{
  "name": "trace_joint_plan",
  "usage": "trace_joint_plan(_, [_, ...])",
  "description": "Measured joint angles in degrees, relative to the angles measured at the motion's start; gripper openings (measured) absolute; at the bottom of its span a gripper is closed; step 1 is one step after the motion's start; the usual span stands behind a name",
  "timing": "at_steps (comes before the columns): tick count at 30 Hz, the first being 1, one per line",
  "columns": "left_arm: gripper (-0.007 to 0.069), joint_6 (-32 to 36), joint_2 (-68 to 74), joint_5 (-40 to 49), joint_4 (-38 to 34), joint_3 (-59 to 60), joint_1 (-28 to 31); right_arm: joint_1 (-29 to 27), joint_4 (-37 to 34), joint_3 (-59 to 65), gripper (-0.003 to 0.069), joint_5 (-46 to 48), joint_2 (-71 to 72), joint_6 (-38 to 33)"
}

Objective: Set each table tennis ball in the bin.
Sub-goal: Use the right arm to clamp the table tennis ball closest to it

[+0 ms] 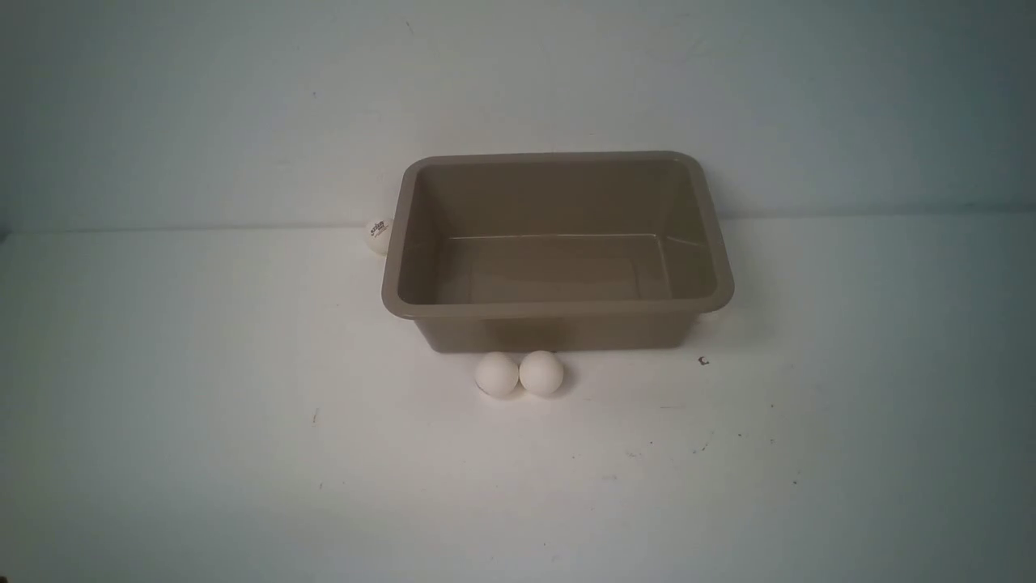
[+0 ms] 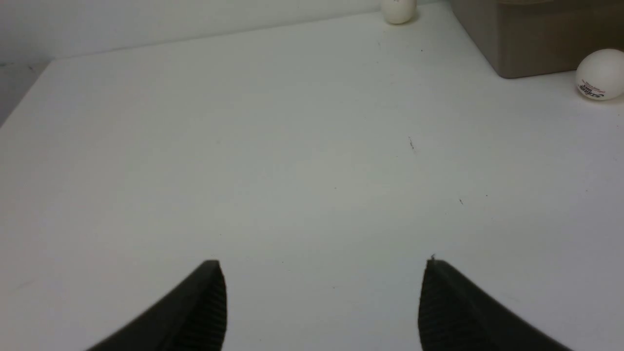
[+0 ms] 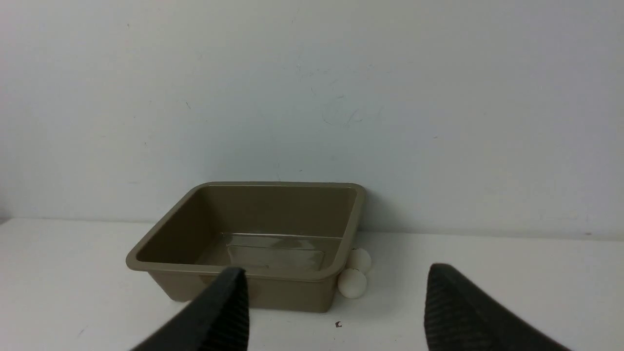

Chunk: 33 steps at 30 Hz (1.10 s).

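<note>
The taupe bin [image 1: 558, 308] stands at the middle back of the table, and nothing shows inside it. Two white table tennis balls [image 1: 496, 374] [image 1: 541, 372] touch each other just in front of its near wall. A third ball [image 1: 377, 236] with a dark logo rests by its left wall. Neither gripper shows in the front view. My left gripper [image 2: 322, 265] hangs open over bare table, well short of a ball [image 2: 600, 74] and the bin's corner [image 2: 536, 44]. My right gripper [image 3: 336, 273] is open and empty, facing the bin [image 3: 278, 204] and two balls [image 3: 352, 282] [image 3: 360, 259].
A pale wall rises right behind the bin. The white table [image 1: 243, 453] carries a few small dark specks, one [image 1: 702, 361] near the bin's front right corner. In the left wrist view the table's edge [image 2: 29, 87] falls away at one side.
</note>
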State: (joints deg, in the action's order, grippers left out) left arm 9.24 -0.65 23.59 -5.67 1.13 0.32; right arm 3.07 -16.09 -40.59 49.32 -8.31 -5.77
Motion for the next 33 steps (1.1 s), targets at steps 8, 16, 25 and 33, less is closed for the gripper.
trace_joint_plan(8, [0.0479,-0.86,0.00,-4.37,-4.77,0.48,0.00,0.00,0.00,0.00,0.0443,0.20,0.00,0.00])
trace_joint_plan(16, [0.0479,-1.98,0.00,-8.20,-16.37,0.48,-0.18,0.00,0.00,0.00,0.0443,1.20,0.00,0.05])
trace_joint_plan(25, [0.0479,-3.10,0.00,-12.38,-35.52,0.48,-0.18,0.00,-0.02,0.00,0.0443,2.38,0.00,-1.64])
trace_joint_plan(33, [0.0479,9.28,0.00,-2.75,-47.18,-4.93,-0.18,0.00,-0.97,-1.54,0.0443,3.17,-0.06,-5.19])
